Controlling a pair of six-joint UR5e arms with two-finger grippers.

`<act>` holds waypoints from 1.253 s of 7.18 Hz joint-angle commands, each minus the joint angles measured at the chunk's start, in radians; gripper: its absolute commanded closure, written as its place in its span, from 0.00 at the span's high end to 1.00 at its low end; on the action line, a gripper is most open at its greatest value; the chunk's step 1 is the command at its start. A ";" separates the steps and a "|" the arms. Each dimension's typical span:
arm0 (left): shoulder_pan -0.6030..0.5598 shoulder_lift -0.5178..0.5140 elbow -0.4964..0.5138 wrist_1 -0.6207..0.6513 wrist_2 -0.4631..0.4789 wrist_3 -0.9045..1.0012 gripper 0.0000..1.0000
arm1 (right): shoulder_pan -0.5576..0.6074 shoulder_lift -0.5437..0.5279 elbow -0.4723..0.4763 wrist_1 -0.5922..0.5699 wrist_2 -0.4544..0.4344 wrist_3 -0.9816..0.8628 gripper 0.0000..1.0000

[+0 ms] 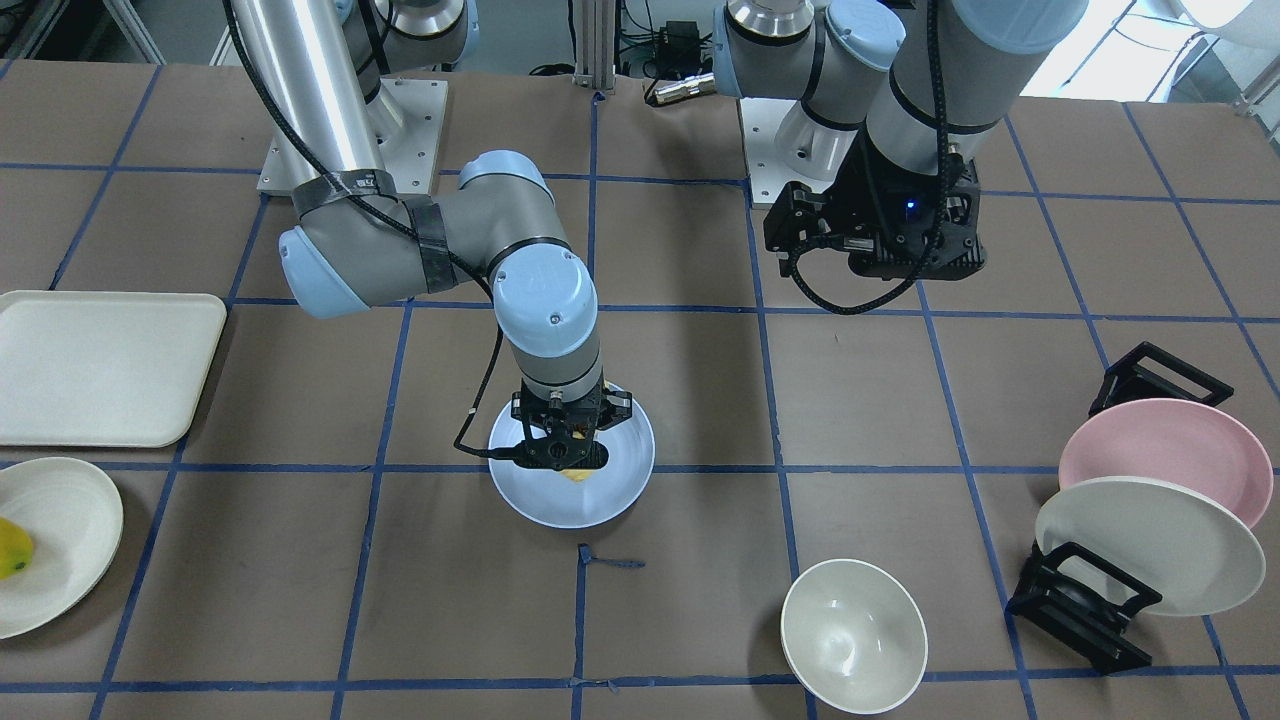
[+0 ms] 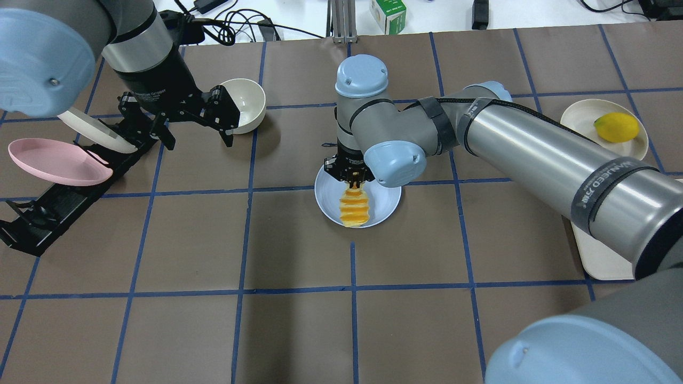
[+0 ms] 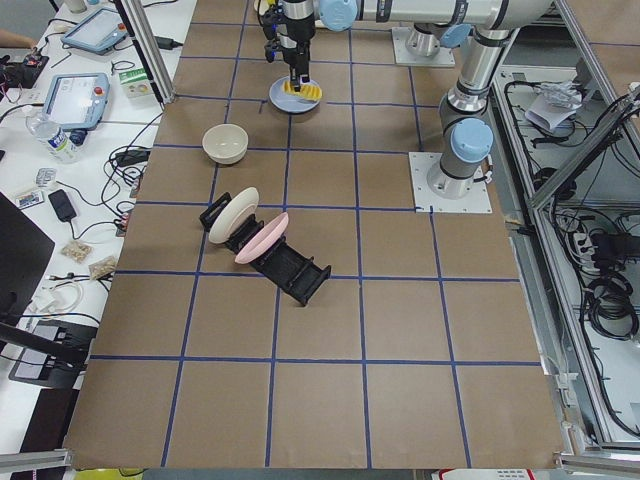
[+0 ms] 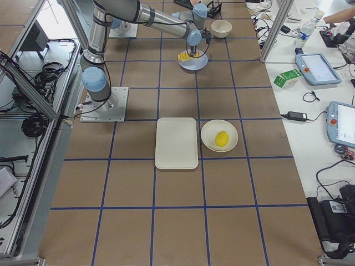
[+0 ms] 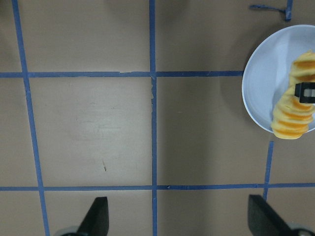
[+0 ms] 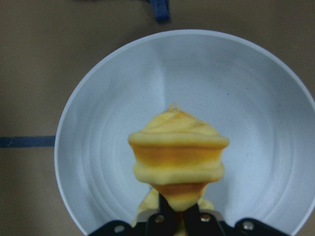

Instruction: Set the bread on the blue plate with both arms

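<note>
The bread (image 2: 355, 205), a yellow-orange sliced loaf, is over the blue plate (image 2: 384, 210) at the table's middle. My right gripper (image 2: 352, 180) is shut on the loaf's far end and points straight down over the plate. In the right wrist view the bread (image 6: 178, 152) extends from the gripper (image 6: 179, 219) across the plate (image 6: 246, 98). I cannot tell whether its free end rests on the plate. My left gripper (image 2: 200, 140) is open and empty, high above the table to the left; its wrist view shows the plate (image 5: 261, 83) and bread (image 5: 295, 118) at the right edge.
A cream bowl (image 2: 245, 104) stands just beyond the left gripper. A black rack (image 2: 48, 213) holds a pink plate (image 2: 56, 162) and a cream-white plate (image 2: 98, 130). At the right are a cream tray (image 1: 100, 365) and a white plate with a yellow fruit (image 2: 616, 127).
</note>
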 commanded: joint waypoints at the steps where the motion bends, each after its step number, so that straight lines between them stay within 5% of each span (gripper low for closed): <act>1: 0.009 0.001 0.000 -0.001 0.006 0.014 1.00 | 0.000 0.025 0.001 -0.034 0.011 0.005 0.57; 2: 0.013 0.002 -0.002 0.001 0.008 0.014 1.00 | 0.000 0.027 0.001 -0.054 0.011 0.004 0.85; 3: 0.013 0.002 -0.004 0.001 0.008 0.014 1.00 | 0.000 0.027 0.001 -0.054 0.011 0.004 1.00; 6: 0.015 0.005 -0.002 0.001 0.000 0.002 1.00 | -0.020 -0.011 -0.022 -0.013 -0.002 0.001 1.00; 9: 0.013 0.010 -0.004 0.001 0.001 0.002 1.00 | -0.168 -0.232 -0.040 0.251 -0.056 -0.137 1.00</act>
